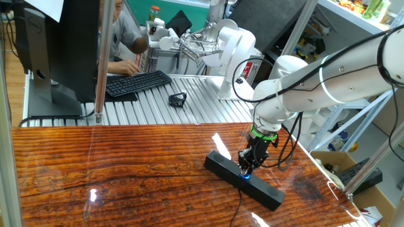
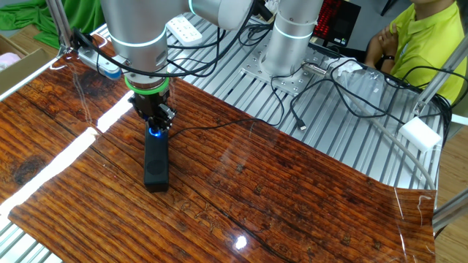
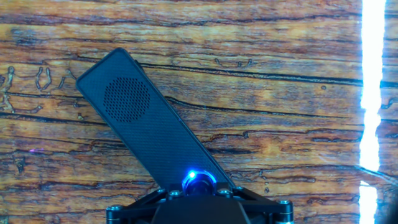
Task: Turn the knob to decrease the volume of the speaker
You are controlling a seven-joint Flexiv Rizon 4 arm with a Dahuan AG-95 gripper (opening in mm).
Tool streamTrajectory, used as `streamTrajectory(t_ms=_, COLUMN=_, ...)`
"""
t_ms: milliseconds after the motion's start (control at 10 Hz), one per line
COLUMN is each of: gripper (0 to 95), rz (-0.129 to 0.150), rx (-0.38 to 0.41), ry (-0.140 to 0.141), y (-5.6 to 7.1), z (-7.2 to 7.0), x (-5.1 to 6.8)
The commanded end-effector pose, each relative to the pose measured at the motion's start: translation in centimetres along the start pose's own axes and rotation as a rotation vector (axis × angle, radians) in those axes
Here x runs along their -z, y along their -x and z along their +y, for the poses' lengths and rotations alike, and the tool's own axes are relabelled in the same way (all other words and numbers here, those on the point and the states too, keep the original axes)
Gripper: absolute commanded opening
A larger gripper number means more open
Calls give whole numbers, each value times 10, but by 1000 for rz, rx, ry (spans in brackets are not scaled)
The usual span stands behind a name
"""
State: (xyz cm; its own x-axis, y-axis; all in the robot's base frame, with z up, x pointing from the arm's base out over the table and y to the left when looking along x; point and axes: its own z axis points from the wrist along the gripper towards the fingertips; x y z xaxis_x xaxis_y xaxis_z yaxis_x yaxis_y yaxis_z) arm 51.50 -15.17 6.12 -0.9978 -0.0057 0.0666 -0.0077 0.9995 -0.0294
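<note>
The speaker [image 1: 222, 165] [image 2: 155, 166] is a slim black bar lying flat on the wooden tabletop, and in the hand view its round grille end [image 3: 127, 99] points up and left. The knob [image 1: 245, 174] [image 2: 154, 132] [image 3: 198, 179] glows blue on top of the bar. My gripper [image 1: 245, 169] [image 2: 155, 126] [image 3: 198, 186] points straight down onto it, with the dark fingers closed in around the glowing ring. The fingers hide most of the knob. A thin black cable [image 2: 212, 128] runs from the speaker toward the front.
Behind the wood lies a ribbed metal table [image 1: 189, 101] with a black keyboard [image 1: 136, 82], a monitor [image 1: 57, 44], a small black object [image 1: 177, 99] and a seated person [image 1: 123, 34]. A second white arm base [image 1: 233, 47] stands there. Cables [image 2: 344, 88] trail near it.
</note>
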Motion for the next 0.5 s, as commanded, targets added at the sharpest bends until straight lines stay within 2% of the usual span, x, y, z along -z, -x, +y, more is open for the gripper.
streamTrajectory(t_ms=100, gripper=0, rz=0, rx=7, ry=-3, y=0, z=0, x=-1)
streamTrajectory(t_ms=500, gripper=0, rz=3, rx=33, ry=-7, y=0, z=0, x=-1)
